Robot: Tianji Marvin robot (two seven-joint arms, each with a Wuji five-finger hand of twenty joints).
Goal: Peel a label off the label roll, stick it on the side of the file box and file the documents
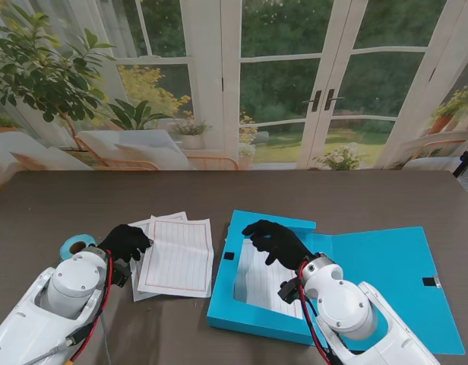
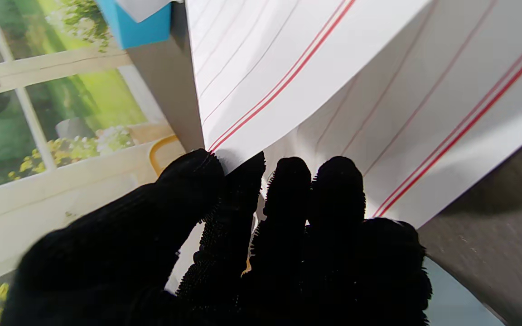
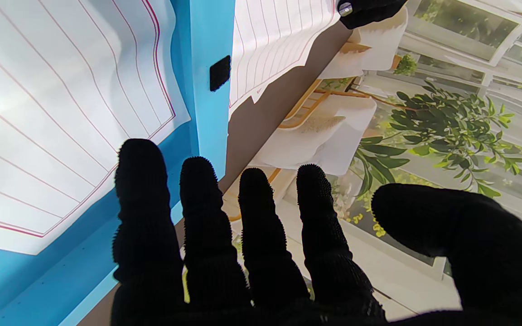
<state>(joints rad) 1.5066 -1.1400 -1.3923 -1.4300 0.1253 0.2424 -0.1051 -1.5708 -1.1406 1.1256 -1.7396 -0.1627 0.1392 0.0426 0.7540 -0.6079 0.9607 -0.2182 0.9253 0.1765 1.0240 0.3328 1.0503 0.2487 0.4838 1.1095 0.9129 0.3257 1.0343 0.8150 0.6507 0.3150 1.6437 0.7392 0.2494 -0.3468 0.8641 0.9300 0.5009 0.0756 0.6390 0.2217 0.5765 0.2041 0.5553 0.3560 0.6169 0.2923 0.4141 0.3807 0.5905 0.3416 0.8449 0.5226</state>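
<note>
From the stand camera I see my left hand (image 1: pixel 126 243) at the left edge of the loose ruled sheets (image 1: pixel 178 255), with the label roll (image 1: pixel 76 245) just to its left. My right hand (image 1: pixel 276 242) hovers over the open blue file box (image 1: pixel 253 319), where one sheet (image 1: pixel 263 283) lies inside.

On the left wrist camera, thumb and fingers (image 2: pixel 238 190) pinch the top sheet's edge (image 2: pixel 288 86).

On the right wrist camera, the fingers (image 3: pixel 143 181) are spread, holding nothing.

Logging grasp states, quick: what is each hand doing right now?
Left hand: shut on the top lined sheet, pinching its edge.
Right hand: open, fingers spread over the file box, holding nothing.
</note>
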